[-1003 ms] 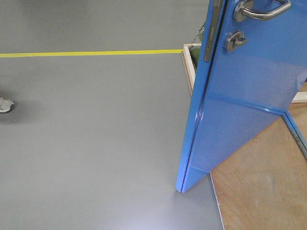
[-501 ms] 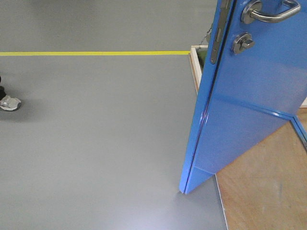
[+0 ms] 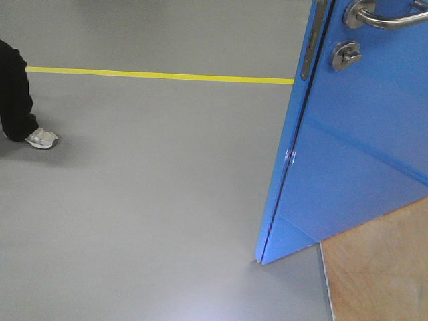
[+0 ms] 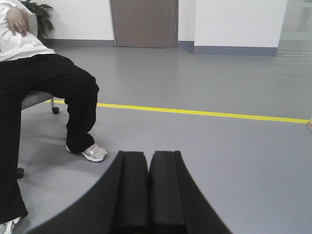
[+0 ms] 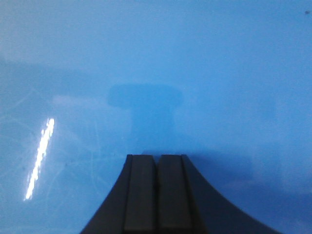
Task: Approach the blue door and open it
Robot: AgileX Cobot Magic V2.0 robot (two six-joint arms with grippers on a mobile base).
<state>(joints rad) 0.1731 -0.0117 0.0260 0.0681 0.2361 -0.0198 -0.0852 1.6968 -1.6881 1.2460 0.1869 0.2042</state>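
Note:
The blue door [image 3: 354,154] stands ajar at the right of the front view, its bottom corner on the grey floor. Its silver lever handle [image 3: 384,17] is at the top edge, the round lock [image 3: 346,55] below it, and the latch plate [image 3: 313,40] on the door's edge. My right gripper [image 5: 157,157] is shut and empty, its tips close against the glossy blue door panel [image 5: 156,73], which fills the right wrist view. My left gripper [image 4: 148,155] is shut and empty, pointing over open floor. Neither gripper shows in the front view.
A seated person in black trousers [image 4: 44,97] with white shoes [image 4: 94,152] is at the left, a foot also in the front view [image 3: 41,138]. A yellow floor line [image 3: 160,75] crosses the grey floor. A plywood base [image 3: 378,267] lies under the door. A brown door [image 4: 144,23] is in the far wall.
The view has shifted: the door now sits farther right and hides the white frame behind it. The person's leg and shoe have come further into the left of the front view.

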